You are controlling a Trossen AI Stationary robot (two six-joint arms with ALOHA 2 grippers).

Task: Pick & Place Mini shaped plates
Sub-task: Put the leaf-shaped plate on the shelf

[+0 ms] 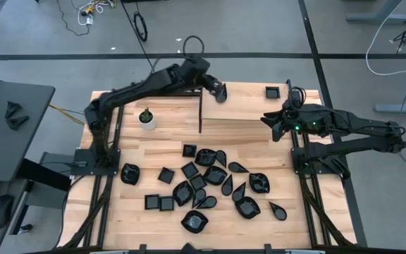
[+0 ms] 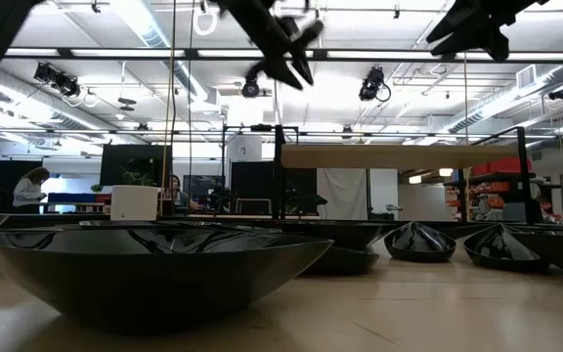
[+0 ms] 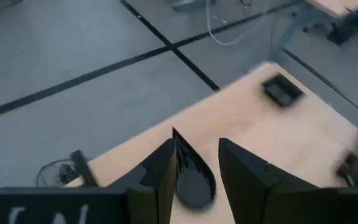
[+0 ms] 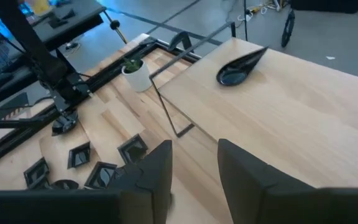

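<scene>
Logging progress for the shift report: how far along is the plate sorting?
Done: a square plate and a teardrop plate lie on the raised shelf. In hand: nothing gripped; the left gripper, jaws open, hovers over the teardrop plate, and the right gripper waits open beside the shelf. Left: the heap of black plates on the table.

two dark jointed arms (image 1: 146, 85) with blocky black fingers (image 3: 247, 174).
</scene>
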